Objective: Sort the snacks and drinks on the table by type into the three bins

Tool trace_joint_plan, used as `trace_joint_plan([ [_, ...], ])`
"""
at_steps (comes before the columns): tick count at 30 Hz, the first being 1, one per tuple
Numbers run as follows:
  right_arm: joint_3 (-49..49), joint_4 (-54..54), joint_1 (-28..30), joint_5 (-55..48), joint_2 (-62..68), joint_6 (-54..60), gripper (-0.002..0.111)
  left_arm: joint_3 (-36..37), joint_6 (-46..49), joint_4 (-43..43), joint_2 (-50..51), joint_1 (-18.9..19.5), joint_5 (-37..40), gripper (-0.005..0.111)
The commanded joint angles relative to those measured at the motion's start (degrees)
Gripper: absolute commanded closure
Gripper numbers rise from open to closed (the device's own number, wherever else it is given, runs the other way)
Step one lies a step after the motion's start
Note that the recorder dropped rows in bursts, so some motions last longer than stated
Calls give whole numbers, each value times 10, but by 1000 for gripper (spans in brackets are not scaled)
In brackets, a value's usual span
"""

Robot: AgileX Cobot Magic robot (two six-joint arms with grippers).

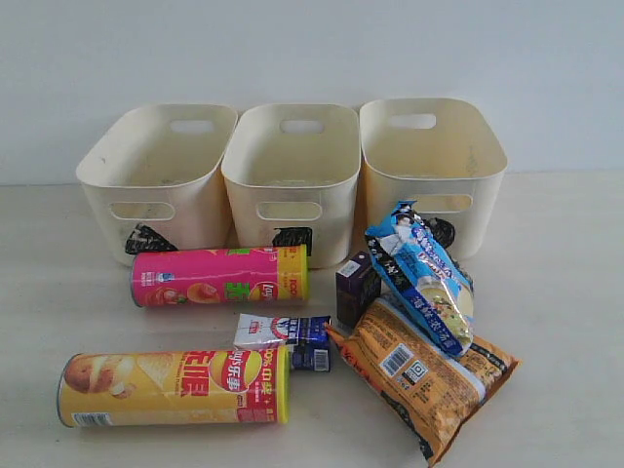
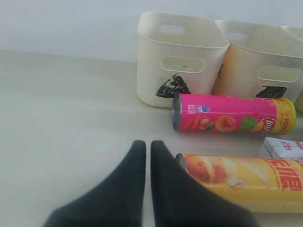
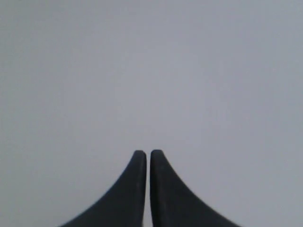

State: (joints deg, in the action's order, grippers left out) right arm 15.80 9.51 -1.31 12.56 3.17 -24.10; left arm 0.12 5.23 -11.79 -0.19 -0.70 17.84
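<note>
— Snacks?
— Glossy pink tube (image 1: 219,276) and yellow tube (image 1: 174,387) lying lower left on smooth desk (image 1: 570,292); crinkly orange bag (image 1: 429,375), blue-white bag (image 1: 424,278) lower right.
— Fingers?
— Left fingers (image 2: 123,189), right fingers (image 3: 125,194): black, tapered, pressed together, empty.

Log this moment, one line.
nothing sorted | table: pink chip tube, yellow chip tube, orange foil bag, blue-white foil bag, purple carton, white-blue carton | left claw, right claw: shut

Bright, even light; soft focus.
</note>
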Motion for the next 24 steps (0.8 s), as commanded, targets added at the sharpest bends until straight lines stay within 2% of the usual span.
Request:
trace_joint_plan([
  [1, 95, 15, 1, -97, 83, -7, 107, -1, -5, -5, 2, 1, 0, 102],
  [4, 156, 15, 1, -147, 153, -7, 107, -1, -5, -5, 2, 1, 0, 102],
  [9, 205, 14, 1, -163, 283, -7, 107, -1, -5, -5, 2, 1, 0, 102],
  [15, 265, 4, -14, -317, 405, 52, 107, -1, -5, -5, 2, 1, 0, 102],
  [24, 324, 0, -96, -543, 572, 162, 107, -1, -5, -5, 2, 1, -1, 102],
])
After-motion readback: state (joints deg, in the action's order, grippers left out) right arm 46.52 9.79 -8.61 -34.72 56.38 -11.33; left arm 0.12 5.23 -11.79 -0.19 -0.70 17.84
